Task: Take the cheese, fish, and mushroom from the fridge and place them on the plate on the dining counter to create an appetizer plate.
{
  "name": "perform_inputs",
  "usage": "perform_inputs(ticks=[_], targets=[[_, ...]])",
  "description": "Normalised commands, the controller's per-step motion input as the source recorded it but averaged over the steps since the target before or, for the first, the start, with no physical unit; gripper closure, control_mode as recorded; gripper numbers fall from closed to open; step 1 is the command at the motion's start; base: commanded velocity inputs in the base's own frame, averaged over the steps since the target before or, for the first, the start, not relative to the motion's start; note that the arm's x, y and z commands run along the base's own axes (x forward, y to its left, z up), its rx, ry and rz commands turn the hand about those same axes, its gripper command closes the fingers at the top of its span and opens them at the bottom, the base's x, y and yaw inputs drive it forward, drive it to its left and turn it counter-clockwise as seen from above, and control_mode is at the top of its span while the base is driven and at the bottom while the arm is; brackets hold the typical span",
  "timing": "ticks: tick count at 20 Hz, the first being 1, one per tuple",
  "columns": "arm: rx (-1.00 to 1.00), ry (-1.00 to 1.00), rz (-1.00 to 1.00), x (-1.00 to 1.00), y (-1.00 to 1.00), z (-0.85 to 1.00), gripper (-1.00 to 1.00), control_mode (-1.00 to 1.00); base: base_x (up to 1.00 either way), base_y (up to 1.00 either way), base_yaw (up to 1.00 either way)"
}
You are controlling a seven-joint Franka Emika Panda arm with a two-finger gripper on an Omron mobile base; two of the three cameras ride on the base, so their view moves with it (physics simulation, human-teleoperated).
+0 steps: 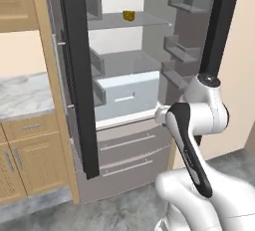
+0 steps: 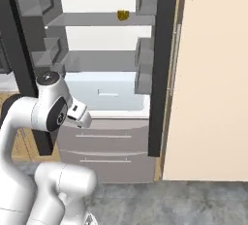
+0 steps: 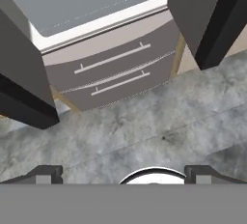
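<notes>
From the left base view, you face the open fridge (image 1: 124,70); the cheese (image 1: 129,15), a small yellow-gold chunk, sits on its upper shelf, well above the folded arm. A long reach up risks clipping a door bin (image 1: 177,51).

The right base view shows the cheese (image 2: 123,15) set back from the shelf's front edge; you could still knock it off.

In the hand view, the gripper (image 3: 123,172) points down at the floor, jaws wide, holding nothing.
</notes>
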Motion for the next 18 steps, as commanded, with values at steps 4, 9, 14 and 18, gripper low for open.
perform_inputs(ticks=[4,9,14,18], targets=[[0.0,0.0,0.0,0.0,0.0,0.0,-1.0,1.0,0.28,-0.7,0.22],[0.0,0.0,0.0,0.0,0.0,0.0,-1.0,1.0,0.53,-0.41,0.17],[0.0,0.0,0.0,0.0,0.0,0.0,-1.0,1.0,0.93,0.0,0.13],[0.0,0.0,0.0,0.0,0.0,0.0,-1.0,1.0,1.0,0.01,0.11]])
